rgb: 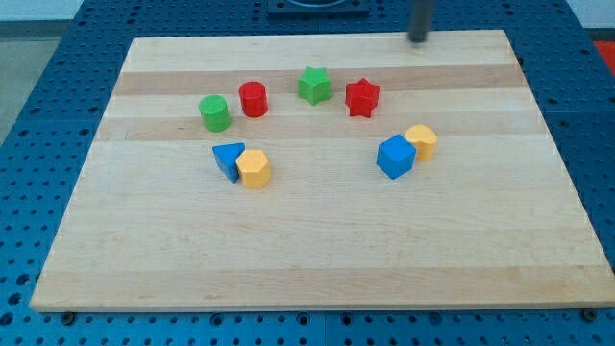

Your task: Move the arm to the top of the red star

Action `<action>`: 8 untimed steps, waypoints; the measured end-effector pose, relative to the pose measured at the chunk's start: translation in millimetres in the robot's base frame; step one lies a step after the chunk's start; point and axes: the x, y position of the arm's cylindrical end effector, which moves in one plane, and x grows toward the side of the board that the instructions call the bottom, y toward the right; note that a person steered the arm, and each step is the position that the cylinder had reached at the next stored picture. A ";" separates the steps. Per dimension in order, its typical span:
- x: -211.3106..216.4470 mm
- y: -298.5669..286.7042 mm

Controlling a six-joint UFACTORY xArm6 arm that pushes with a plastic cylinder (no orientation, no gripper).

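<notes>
The red star (362, 97) lies on the wooden board (317, 250) in the upper middle, just right of the green star (313, 85). My tip (418, 39) is at the board's top edge, up and to the right of the red star, well apart from it and touching no block.
A red cylinder (253, 99) and a green cylinder (214, 112) stand to the left. A blue triangle (228, 159) touches a yellow block (255, 168) at lower left. A blue cube (395, 156) touches a yellow block (421, 141) at right.
</notes>
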 end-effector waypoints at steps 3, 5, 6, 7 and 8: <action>173.6 27.4; 67.0 -2.7; 70.2 -90.7; 70.2 -78.9; 70.8 12.8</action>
